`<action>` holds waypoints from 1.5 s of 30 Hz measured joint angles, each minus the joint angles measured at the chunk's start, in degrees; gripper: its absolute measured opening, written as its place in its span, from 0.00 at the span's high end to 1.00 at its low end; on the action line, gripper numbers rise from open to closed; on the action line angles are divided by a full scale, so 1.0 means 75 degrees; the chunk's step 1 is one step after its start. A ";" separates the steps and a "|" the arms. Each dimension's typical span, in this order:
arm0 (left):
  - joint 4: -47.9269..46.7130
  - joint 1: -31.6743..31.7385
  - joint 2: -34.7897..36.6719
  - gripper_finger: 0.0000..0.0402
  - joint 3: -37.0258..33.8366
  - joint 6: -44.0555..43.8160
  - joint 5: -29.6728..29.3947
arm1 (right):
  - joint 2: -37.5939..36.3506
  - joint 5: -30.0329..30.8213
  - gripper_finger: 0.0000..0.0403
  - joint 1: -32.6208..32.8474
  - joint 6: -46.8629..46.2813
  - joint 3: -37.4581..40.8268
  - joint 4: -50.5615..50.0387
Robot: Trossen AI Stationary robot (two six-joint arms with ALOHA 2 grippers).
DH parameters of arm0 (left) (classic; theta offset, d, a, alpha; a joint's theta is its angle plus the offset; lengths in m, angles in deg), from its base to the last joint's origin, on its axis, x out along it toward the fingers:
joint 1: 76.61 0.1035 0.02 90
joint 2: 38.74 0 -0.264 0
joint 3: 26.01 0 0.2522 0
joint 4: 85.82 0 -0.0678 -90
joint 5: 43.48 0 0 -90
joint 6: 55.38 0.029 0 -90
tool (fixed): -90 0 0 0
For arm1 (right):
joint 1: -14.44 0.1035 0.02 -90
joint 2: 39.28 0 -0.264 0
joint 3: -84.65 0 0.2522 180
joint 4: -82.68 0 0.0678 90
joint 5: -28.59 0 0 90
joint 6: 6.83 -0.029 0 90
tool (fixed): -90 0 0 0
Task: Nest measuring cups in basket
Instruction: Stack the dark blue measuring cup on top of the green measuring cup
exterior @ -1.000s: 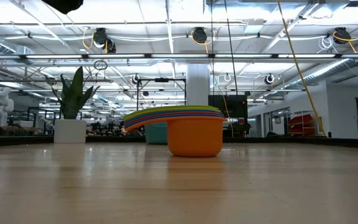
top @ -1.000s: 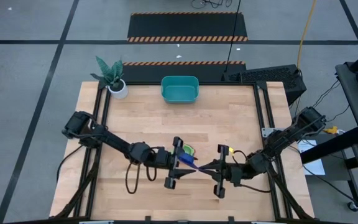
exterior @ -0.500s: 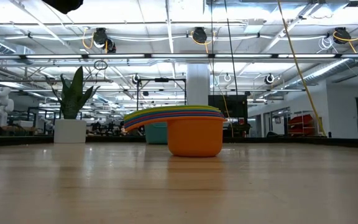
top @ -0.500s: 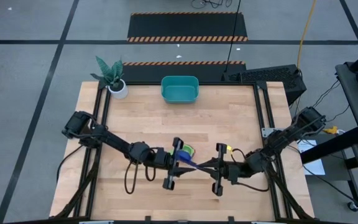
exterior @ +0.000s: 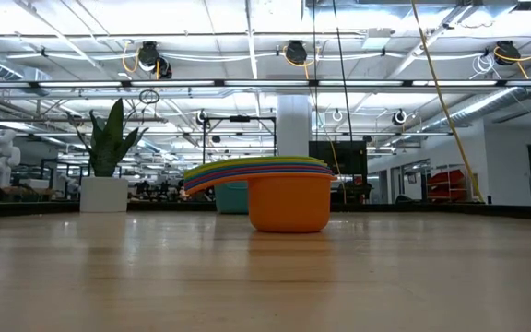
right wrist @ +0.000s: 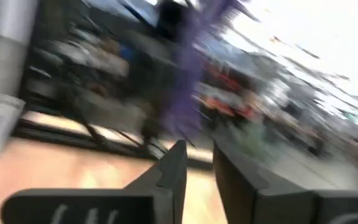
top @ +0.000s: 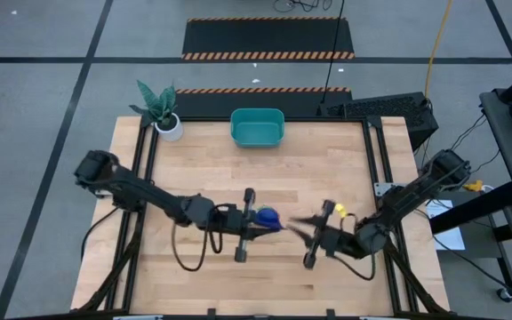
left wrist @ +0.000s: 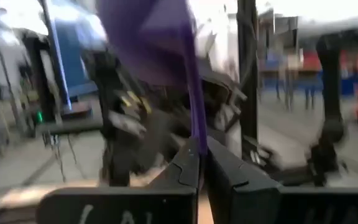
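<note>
The left gripper (top: 274, 223), over the counter's (top: 203, 169) near middle, has its fingers (left wrist: 188, 165) closed on a navy cup (top: 266, 218). The right gripper (top: 293, 224) sits just beside it, fingers (right wrist: 174, 163) slightly parted and holding nothing. The other cups (exterior: 275, 194) sit nested on the counter; the basket (top: 257, 127) stands at the far edge.

Light: bright, even overhead; ceiling lamps (exterior: 293, 51) glare in the low view.
Shadows: soft under the dark jointed arms on the pale wooden table (top: 345, 169).
Blur: both wrist views heavily smeared; the high view blurs near both grippers.
Focus: low view sharp.
</note>
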 joint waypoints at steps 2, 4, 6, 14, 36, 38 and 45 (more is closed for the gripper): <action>-0.1435 -0.0043 0.0462 0.98 0.0006 0.0006 -0.0398 | -0.0265 0.0875 0.76 0.0095 -0.0261 0.0001 -0.0564; -0.2691 -0.0047 0.0844 0.98 -0.0001 -0.0040 -0.0661 | -0.0521 0.1222 0.71 0.0148 -0.0752 -0.0001 -0.1420; -0.3509 -0.0018 0.1096 0.99 0.0000 -0.0210 -0.0827 | -0.0737 0.1166 0.67 0.0156 -0.1636 -0.0002 -0.2286; -0.5637 0.0077 0.1129 0.99 0.0000 -0.1047 -0.0965 | -0.1026 -0.1171 0.57 -0.0357 -0.3866 -0.0258 -0.3379; -0.6229 0.0215 0.0648 0.98 0.0009 -0.1630 0.0604 | 0.0504 -0.2820 0.58 -0.1117 -0.3446 -0.0342 -0.0599; -0.6335 0.0212 0.0624 0.99 0.0000 -0.1604 0.0649 | 0.0496 -0.2814 0.59 -0.1164 -0.3474 -0.0342 -0.0659; -0.6250 0.0212 0.0552 0.99 0.0000 -0.1540 0.0674 | 0.0498 -0.2920 0.62 -0.1422 -0.3812 -0.0342 -0.1231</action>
